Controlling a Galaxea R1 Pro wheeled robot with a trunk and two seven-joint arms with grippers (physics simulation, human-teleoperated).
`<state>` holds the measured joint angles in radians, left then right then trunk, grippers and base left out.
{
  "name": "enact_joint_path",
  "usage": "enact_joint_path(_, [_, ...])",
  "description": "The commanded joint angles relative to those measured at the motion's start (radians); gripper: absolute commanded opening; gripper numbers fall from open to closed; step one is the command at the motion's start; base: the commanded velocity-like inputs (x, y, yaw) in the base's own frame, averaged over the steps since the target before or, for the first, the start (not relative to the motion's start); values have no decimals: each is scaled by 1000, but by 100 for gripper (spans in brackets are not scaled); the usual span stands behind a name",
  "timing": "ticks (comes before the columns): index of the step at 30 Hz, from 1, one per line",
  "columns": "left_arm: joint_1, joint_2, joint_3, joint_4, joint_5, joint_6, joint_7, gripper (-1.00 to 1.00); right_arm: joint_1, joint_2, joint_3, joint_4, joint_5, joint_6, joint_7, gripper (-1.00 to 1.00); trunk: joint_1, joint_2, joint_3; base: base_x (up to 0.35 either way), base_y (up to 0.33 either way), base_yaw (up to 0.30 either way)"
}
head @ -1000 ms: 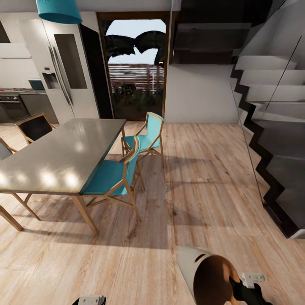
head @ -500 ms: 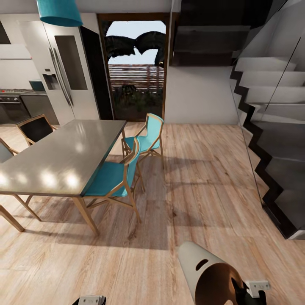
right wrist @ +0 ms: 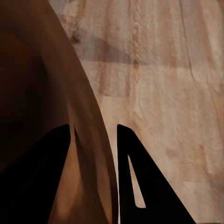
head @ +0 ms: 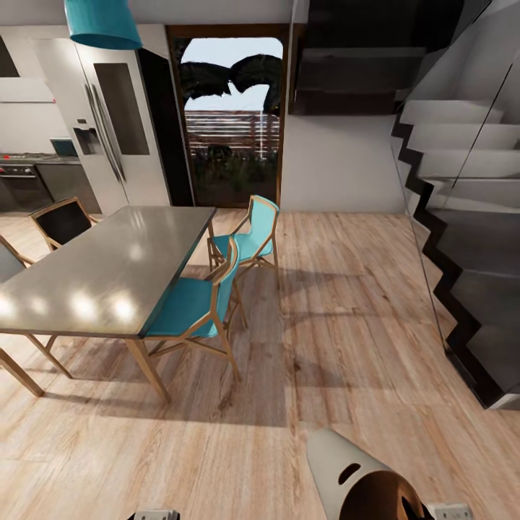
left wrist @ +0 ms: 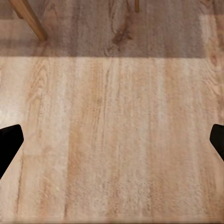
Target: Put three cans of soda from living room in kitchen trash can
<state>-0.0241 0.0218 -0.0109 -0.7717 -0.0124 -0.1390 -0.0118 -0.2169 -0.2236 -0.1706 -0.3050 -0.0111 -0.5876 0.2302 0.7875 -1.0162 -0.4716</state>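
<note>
The tash can is pale grey outside and brown inside, with an oval slot near its rim. It hangs tilted above the wood floor at the lower right of the head view. My right gripper is shut on its rim, one finger inside and one outside the wall. My left gripper is open over bare floorboards, nothing between its fingers. The cans of soda are out of view.
A grey dining table with teal chairs stands ahead on the left. A dark staircase runs along the right. Between them the wood floor leads to a glass door. A fridge and kitchen units stand far left.
The tash can and my right gripper have sunk lower in the head view, toward its bottom edge. The room has shifted only slightly in the picture.
</note>
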Motion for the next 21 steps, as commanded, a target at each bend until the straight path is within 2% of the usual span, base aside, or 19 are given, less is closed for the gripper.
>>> enact_joint_path(1, [0,2,-1,2,-1,-1,-1,100,0,0,-4,10,0,-8,6,-100,-4,7,3,0,0,0])
enact_joint_path(5, [0,12,-1,6,-2,-3,-10,100,0,-1,-4,25,0,-16,6,-100,-19,35,16,0,0,0])
enact_joint_path(9, [-3,51,4,8,1,-4,-80,100,0,0,-4,32,2,-20,6,-100,-35,63,28,0,0,0])
enact_joint_path(14, [-5,76,12,10,5,-8,-156,100,1,0,-3,35,4,-22,6,-100,-54,98,44,0,0,0])
enact_joint_path(21, [-5,85,16,26,7,-39,-189,100,1,0,-3,36,3,-23,6,-100,-81,147,66,0,0,0])
